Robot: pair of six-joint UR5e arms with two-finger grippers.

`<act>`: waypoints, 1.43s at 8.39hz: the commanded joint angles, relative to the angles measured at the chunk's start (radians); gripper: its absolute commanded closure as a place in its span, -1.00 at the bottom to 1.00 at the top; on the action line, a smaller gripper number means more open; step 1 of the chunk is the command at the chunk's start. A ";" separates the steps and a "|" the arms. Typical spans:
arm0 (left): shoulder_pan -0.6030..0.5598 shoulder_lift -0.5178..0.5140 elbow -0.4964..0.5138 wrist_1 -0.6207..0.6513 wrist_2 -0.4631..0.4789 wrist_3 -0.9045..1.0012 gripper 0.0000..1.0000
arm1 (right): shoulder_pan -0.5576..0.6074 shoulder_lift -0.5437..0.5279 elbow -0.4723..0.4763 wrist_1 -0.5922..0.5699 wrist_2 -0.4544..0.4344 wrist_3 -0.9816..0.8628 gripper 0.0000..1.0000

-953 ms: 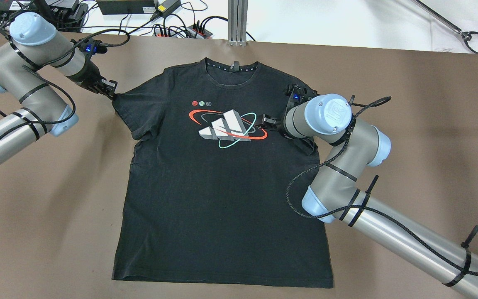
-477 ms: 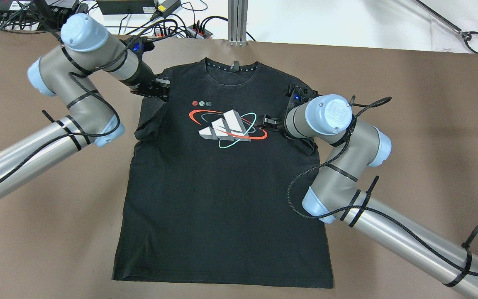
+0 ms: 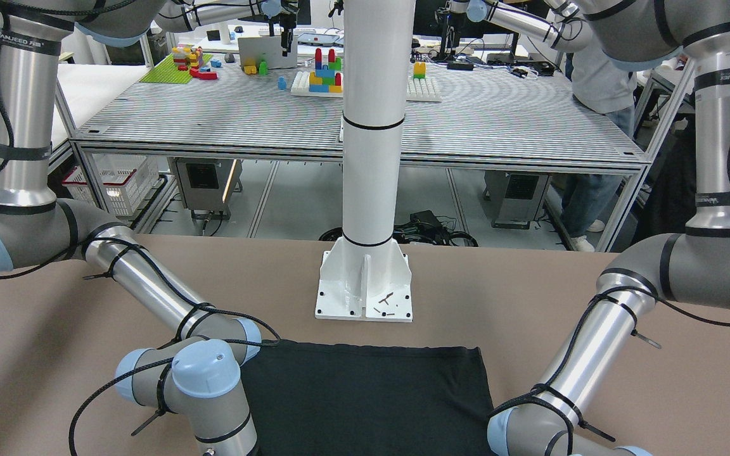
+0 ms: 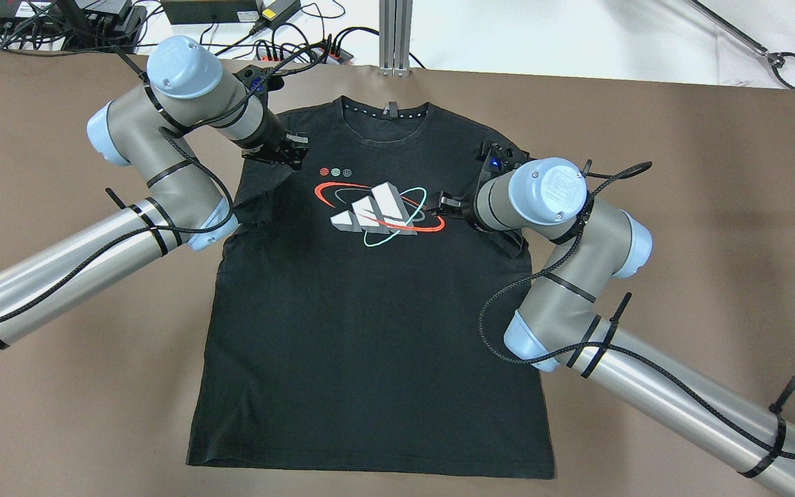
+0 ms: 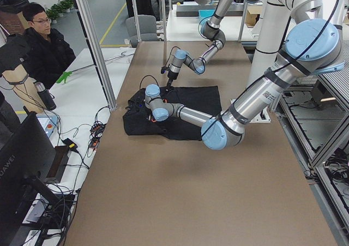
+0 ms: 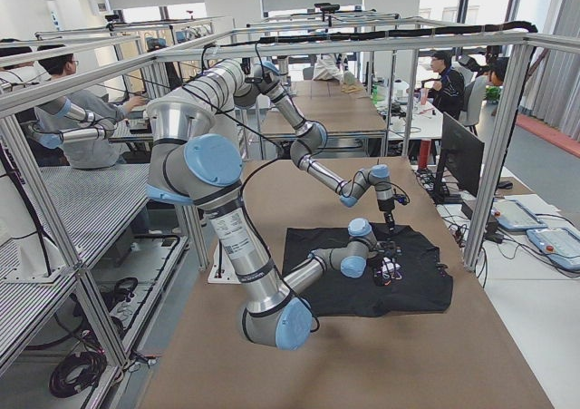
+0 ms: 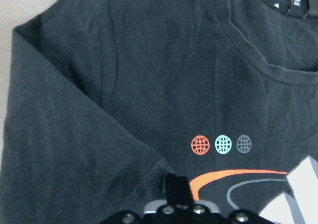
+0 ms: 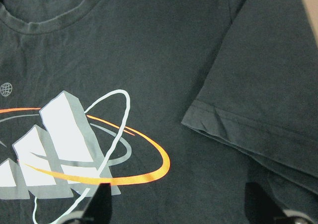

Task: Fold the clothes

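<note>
The clothes [image 4: 370, 324] are a black T-shirt with a white, red and teal chest logo, lying flat on the brown table cloth with the collar at the far side. Its bottom hem [image 3: 365, 354] shows below the white pillar. My left gripper [image 4: 294, 148] is over the upper chest, shut on the hem of the sleeve [image 7: 74, 134], which is folded inward over the chest. My right gripper [image 4: 442, 201] hovers at the logo's right edge, open, with its fingers [image 8: 102, 204] wide apart over the print. The other sleeve [image 8: 258, 110] lies folded inward beside it.
Power strips and cables [image 4: 301, 48] and an aluminium post [image 4: 395, 34] line the table's far edge. A grabber tool [image 4: 777, 59] lies at the far right. The white pillar's base plate [image 3: 364, 285] stands near the hem. A person [image 5: 43, 44] sits beyond the table.
My left arm has swung right from the shirt's outer side, pulling the spread sleeve inward onto the chest. The right arm has stayed still.
</note>
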 commanded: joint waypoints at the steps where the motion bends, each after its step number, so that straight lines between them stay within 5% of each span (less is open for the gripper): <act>1: 0.027 0.004 0.006 -0.013 0.031 -0.017 0.83 | 0.000 -0.005 0.000 0.000 0.000 0.004 -0.89; 2: 0.032 0.004 0.005 -0.013 0.039 -0.019 0.22 | 0.000 -0.007 0.000 0.002 0.000 0.007 -0.89; 3: 0.034 0.003 0.003 -0.014 0.039 -0.024 -0.85 | 0.000 -0.007 0.002 0.002 0.000 0.012 -0.89; 5: 0.034 0.068 -0.123 -0.011 0.045 -0.082 -0.87 | 0.000 -0.014 0.029 -0.008 0.002 0.018 -0.89; 8: 0.160 0.349 -0.506 0.007 0.201 -0.181 -0.87 | -0.098 -0.161 0.384 -0.332 -0.052 0.160 -0.89; 11: 0.202 0.567 -0.809 0.119 0.223 -0.301 -0.87 | -0.329 -0.451 0.688 -0.393 -0.263 0.403 -0.76; 12: 0.214 0.622 -0.858 0.119 0.224 -0.301 -0.87 | -0.445 -0.500 0.704 -0.394 -0.379 0.555 -0.61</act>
